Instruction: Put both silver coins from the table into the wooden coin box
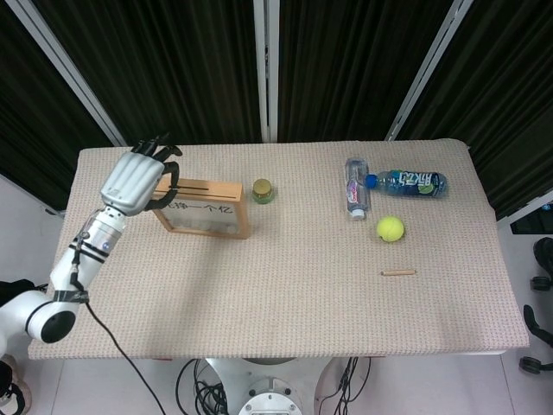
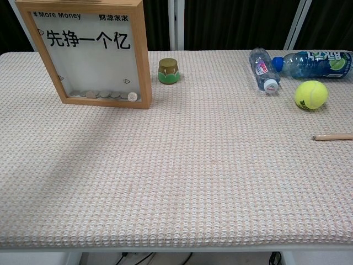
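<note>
The wooden coin box (image 1: pixel 204 217) stands upright at the back left of the table, its slot (image 1: pixel 210 184) running along the top edge. My left hand (image 1: pixel 136 178) hovers over the box's left top corner, back of the hand up and fingers curled down toward the slot's left end. Anything between the fingers is hidden. In the chest view the box (image 2: pixel 145 61) shows several silver coins (image 2: pixel 108 94) lying along its bottom behind the clear front. No loose coin shows on the cloth. My right hand is out of both views.
A small green and gold jar (image 1: pixel 263 190) sits just right of the box. Two plastic bottles (image 1: pixel 356 197) (image 1: pixel 411 182) lie at the back right, with a tennis ball (image 1: pixel 390 228) and a short wooden stick (image 1: pixel 398 273) in front of them.
</note>
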